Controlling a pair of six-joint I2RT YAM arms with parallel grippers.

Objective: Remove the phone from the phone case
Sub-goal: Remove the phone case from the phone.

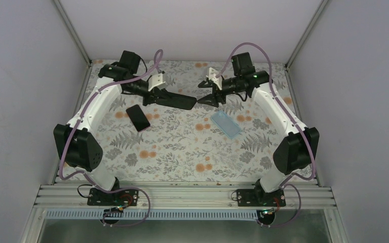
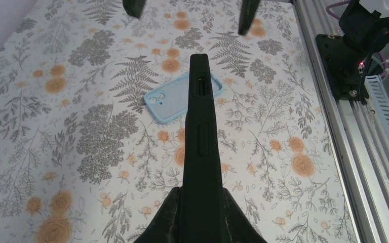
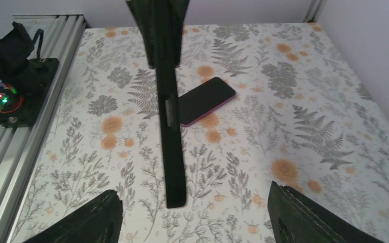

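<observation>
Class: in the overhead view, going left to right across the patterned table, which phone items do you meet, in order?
Dark phone → black case, held by the left gripper → light blue case. The right gripper overlaps the black case's end, so it is left out.

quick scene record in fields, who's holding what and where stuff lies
left gripper: shut on black case, held edge-on above the table
right gripper: open, empty, facing the black case
phone: flat on table, dark face up, apart from both cases
blue case: flat on table, untouched
</observation>
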